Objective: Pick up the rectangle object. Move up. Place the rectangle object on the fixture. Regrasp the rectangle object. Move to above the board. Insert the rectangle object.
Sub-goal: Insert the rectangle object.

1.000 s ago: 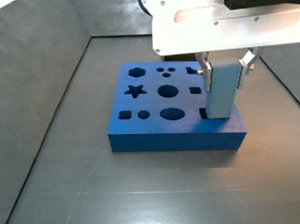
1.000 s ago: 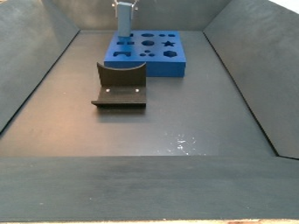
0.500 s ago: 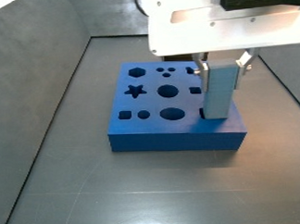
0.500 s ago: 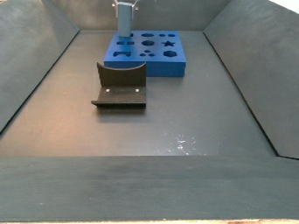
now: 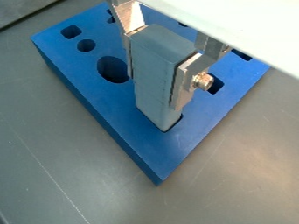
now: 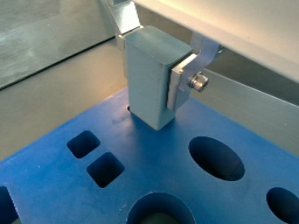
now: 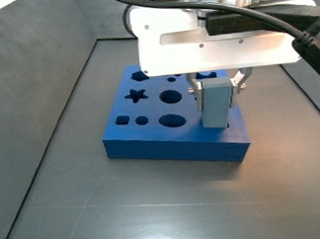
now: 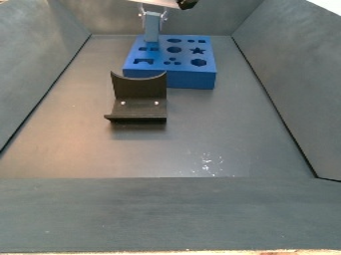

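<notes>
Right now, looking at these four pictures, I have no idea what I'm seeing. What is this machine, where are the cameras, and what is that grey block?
This is a robot arm working over a dark floor. Two pictures come from cameras fixed beside the work area; two come from cameras on the arm's wrist, looking down past its jaws.

The gripper, the arm's two-finger hand, is over the board, a thick blue slab full of shaped holes. In both wrist views its flat silver fingers are shut on the rectangle object, a pale grey-blue block held upright. The block's lower end is right at the board's top near one edge; whether it has entered a hole is hidden.

Apart from the board, in a side view, stands the fixture, a small dark holder, with nothing on it.
</notes>
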Controlling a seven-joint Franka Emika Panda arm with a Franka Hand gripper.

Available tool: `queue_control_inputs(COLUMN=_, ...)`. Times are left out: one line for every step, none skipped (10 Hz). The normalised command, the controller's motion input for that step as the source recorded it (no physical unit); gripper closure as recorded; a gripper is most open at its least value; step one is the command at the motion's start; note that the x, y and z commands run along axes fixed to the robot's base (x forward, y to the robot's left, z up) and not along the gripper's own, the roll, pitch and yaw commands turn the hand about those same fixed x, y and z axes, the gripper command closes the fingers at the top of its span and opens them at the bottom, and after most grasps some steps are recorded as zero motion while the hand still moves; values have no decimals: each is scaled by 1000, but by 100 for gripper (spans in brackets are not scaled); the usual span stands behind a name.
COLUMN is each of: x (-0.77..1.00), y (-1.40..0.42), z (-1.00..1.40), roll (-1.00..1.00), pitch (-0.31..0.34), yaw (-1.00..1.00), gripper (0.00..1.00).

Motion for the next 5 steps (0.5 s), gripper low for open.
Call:
queue_control_inputs(x=-149, y=0, z=-649, roll=0, pitch=-214, yaw=17, gripper=100)
queue_control_inputs(x=-120, y=0, z=-477, roll=-31, pitch=-151, yaw=26, gripper=100)
queue_control_inputs(x=0, y=57, z=-11, roll=-154, pitch=0, yaw=0, gripper=100)
queue_control_inputs(x=0, y=6, z=0, roll=-37, pitch=0, yaw=0, gripper=100)
queue_control_inputs(x=0, y=0, z=0, roll=0, pitch=0, yaw=0, gripper=100)
